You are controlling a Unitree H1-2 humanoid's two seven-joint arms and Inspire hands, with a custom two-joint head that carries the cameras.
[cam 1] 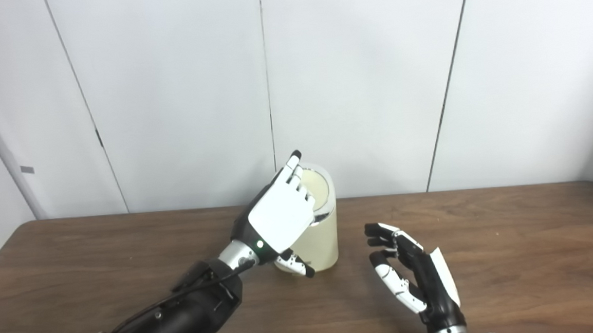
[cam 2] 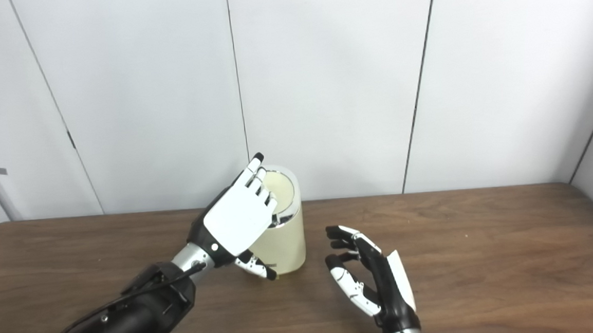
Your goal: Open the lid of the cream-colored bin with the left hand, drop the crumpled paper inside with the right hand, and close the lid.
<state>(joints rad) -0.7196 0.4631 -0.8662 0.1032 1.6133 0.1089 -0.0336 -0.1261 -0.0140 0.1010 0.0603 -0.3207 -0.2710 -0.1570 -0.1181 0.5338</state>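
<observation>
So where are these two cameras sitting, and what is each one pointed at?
Left eye view: on the robot's head, looking down and forward over the wooden table at the cream-colored bin by the white wall; both forearms enter from the bottom edge, left hand at the lid, right hand open beside the bin.
Right eye view: also on the head, a little to the right, facing the same way, so everything sits further left in the picture.
Shared: the same bin, table, wall and both hands; no crumpled paper is visible.

Left hand (cam 1: 281,216) hides part of the bin (cam 1: 321,237) and lid (cam 1: 316,188).
</observation>
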